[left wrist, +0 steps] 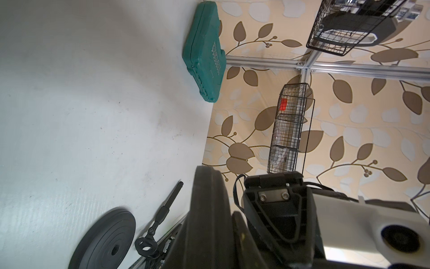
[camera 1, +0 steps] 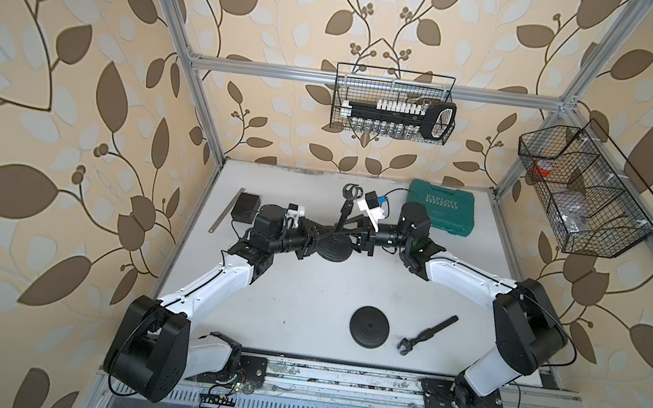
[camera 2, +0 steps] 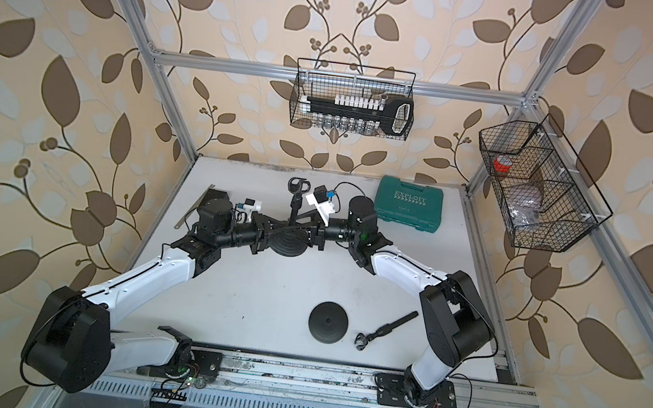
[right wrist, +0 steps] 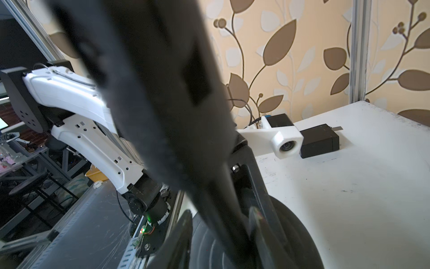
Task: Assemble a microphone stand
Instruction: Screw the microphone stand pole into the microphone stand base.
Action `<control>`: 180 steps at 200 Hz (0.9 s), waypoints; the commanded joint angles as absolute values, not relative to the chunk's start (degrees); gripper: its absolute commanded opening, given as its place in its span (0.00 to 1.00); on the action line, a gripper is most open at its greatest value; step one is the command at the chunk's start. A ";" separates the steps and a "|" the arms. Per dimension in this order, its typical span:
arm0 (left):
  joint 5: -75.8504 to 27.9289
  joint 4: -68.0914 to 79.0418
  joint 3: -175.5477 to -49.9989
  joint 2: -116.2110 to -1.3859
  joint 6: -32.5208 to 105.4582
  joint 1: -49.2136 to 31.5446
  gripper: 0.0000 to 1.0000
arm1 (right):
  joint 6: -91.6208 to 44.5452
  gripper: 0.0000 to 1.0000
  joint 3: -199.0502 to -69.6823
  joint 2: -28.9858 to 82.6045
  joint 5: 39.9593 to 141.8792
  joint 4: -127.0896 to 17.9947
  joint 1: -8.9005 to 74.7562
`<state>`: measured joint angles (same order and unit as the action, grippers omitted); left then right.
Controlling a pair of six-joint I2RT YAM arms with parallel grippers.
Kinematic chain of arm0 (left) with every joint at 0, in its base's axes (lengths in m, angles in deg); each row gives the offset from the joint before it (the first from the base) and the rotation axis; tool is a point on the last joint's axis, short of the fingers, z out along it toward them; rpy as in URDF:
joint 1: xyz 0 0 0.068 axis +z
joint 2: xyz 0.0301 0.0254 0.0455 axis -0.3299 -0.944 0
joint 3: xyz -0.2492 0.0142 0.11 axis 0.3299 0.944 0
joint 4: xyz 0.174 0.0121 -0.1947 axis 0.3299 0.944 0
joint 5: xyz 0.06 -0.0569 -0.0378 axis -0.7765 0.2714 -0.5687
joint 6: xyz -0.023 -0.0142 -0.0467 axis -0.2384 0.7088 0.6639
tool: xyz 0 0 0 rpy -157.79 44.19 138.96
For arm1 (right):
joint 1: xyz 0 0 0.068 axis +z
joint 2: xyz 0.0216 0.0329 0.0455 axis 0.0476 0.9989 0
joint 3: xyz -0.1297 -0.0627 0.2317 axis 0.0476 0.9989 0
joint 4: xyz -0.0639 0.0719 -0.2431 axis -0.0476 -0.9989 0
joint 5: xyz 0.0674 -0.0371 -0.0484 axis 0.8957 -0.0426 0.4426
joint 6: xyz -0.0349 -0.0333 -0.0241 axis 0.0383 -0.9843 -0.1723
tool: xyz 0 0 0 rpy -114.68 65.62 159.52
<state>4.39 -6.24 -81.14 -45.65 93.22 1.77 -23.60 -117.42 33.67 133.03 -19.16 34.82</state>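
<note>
Lying nearest, at six o'clock, a spare base point(camera 1: 370, 326) and spare pole point(camera 1: 427, 334) sit apart. Mid-table, my left gripper point(camera 1: 323, 236) clamps the clip-topped pole point(camera 1: 343, 214) above the round base. My right gripper point(camera 1: 355, 237) flanks it at three o'clock; its fingers are partly open, though I cannot tell whether they are moving. Farthest, at one o'clock, lies the green case point(camera 1: 441, 207).

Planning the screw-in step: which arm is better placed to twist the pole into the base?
Right, probably. The right gripper sits at the pole, though its grip is unclear; the left gripper is clamped on the pole, steadying it.
</note>
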 commanded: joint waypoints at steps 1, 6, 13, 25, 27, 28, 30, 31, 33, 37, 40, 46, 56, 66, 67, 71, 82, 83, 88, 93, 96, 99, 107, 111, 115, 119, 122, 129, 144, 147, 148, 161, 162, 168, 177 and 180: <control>6.29 -13.89 -85.01 -44.98 92.69 2.48 0.00 | -23.61 0.30 -119.15 33.71 132.87 -17.25 35.27; 6.11 -13.97 -85.17 -45.06 92.81 2.48 0.00 | -23.61 0.27 -118.97 33.62 132.46 -16.89 35.20; 6.09 -14.19 -85.34 -45.22 93.06 2.48 0.00 | -23.61 0.22 -118.61 33.37 131.34 -16.43 35.25; 6.09 -14.75 -85.65 -45.65 93.59 2.48 0.00 | -23.76 0.13 -118.20 32.95 129.45 -15.95 35.30; 6.09 -14.94 -85.75 -45.67 93.76 2.48 0.00 | -23.78 0.12 -118.13 32.84 129.04 -15.86 35.33; 6.13 -15.03 -85.78 -45.72 93.81 2.48 0.00 | -23.78 0.11 -118.11 32.81 128.90 -15.90 35.33; 6.10 -15.19 -85.80 -45.80 93.96 2.48 0.00 | -23.85 0.10 -118.02 32.72 128.50 -15.94 35.38; 6.09 -15.29 -85.81 -45.83 94.05 2.48 0.00 | -23.86 0.09 -117.96 32.61 128.19 -15.94 35.40; 6.09 -15.52 -85.81 -45.92 94.20 2.48 0.00 | -23.93 0.07 -117.88 32.49 127.73 -15.92 35.42; 6.04 -16.18 -85.81 -46.06 94.38 2.48 0.00 | -24.08 0.03 -117.61 32.23 126.55 -15.94 35.56; 6.00 -16.71 -85.83 -46.16 94.69 2.48 0.00 | -24.17 0.01 -117.42 31.96 125.66 -15.95 35.67; 5.79 -17.57 -85.87 -46.29 95.21 2.49 0.00 | -24.38 0.00 -116.86 31.52 123.81 -15.86 35.90; 5.18 -18.41 -85.98 -46.51 95.62 2.48 0.00 | -24.95 0.00 -115.61 30.47 119.88 -15.86 36.66; 4.80 -18.81 -86.47 -46.72 95.50 2.48 0.00 | -25.57 0.00 -114.58 29.47 115.38 -15.93 37.81; 4.74 -18.90 -86.54 -46.77 95.52 2.48 0.00 | -25.60 0.00 -114.44 29.37 114.95 -16.03 37.93; 4.61 -18.92 -86.70 -46.89 95.45 2.48 0.00 | -25.75 0.00 -113.99 28.95 112.81 -16.35 38.53; 4.42 -19.25 -87.40 -47.32 95.51 2.48 0.00 | -25.97 0.00 -112.87 27.85 105.73 -17.27 40.43; 4.42 -19.30 -87.44 -47.38 95.48 2.48 0.00 | -25.98 0.00 -112.71 27.72 104.98 -17.31 40.70; 4.34 -19.67 -87.71 -47.57 95.62 2.48 0.00 | -26.13 0.00 -112.02 27.04 101.00 -17.71 41.73; 4.28 -20.11 -87.88 -47.76 95.79 2.48 0.00 | -26.43 0.00 -111.32 26.44 96.72 -18.20 42.86; 4.20 -20.30 -88.04 -47.83 95.98 2.48 0.00 | -26.65 0.00 -110.89 26.00 94.16 -18.38 43.65; 4.05 -20.48 -88.09 -47.92 96.14 2.48 0.00 | -26.75 0.00 -110.55 25.67 91.72 -18.56 44.89; 3.61 -20.99 -88.28 -48.04 96.54 2.48 0.00 | -27.30 0.00 -109.54 24.83 85.24 -19.03 47.23; 3.39 -21.24 -88.40 -48.05 96.67 2.48 0.00 | -27.84 0.00 -109.31 24.50 82.27 -19.42 48.51; 3.14 -21.34 -88.63 -48.12 96.76 2.48 0.00 | -28.57 0.00 -109.11 24.35 79.38 -19.77 49.89; 2.91 -21.33 -88.89 -48.10 96.85 2.48 0.00 | -29.40 0.00 -109.09 24.21 76.39 -20.19 51.26; 2.84 -21.32 -89.02 -48.21 96.93 2.48 0.00 | -30.00 0.00 -109.17 24.21 74.39 -20.63 52.31; 2.66 -21.41 -89.43 -48.44 97.32 2.48 0.00 | -31.27 0.00 -109.33 24.28 69.97 -21.09 54.28; 2.66 -22.29 -90.11 -48.97 98.69 2.48 0.00 | -32.18 0.00 -109.43 25.10 63.97 -20.67 56.96; 2.66 -22.58 -90.16 -49.02 98.97 2.48 0.00 | -32.34 0.00 -109.45 25.25 63.26 -20.46 57.35; 2.66 -22.63 -90.18 -49.02 99.01 2.48 0.00 | -32.37 0.00 -109.42 25.28 63.09 -20.40 57.46; 2.27 -23.32 -90.40 -49.07 100.25 2.56 0.00 | -33.11 0.00 -109.51 25.61 60.60 -19.97 58.68; 2.25 -23.36 -90.39 -49.04 100.27 2.56 0.00 | -33.23 0.00 -109.53 25.63 60.49 -19.93 58.74; 1.86 -23.18 -90.48 -48.89 100.50 2.57 0.00 | -33.75 0.00 -109.52 25.73 59.76 -19.54 59.24; 1.24 -22.72 -90.47 -48.47 100.61 2.57 0.00 | -34.14 0.00 -109.47 25.78 59.20 -19.17 59.64; 0.99 -22.53 -90.47 -48.35 100.59 2.59 0.00 | -34.12 0.00 -109.58 25.83 59.23 -19.07 59.62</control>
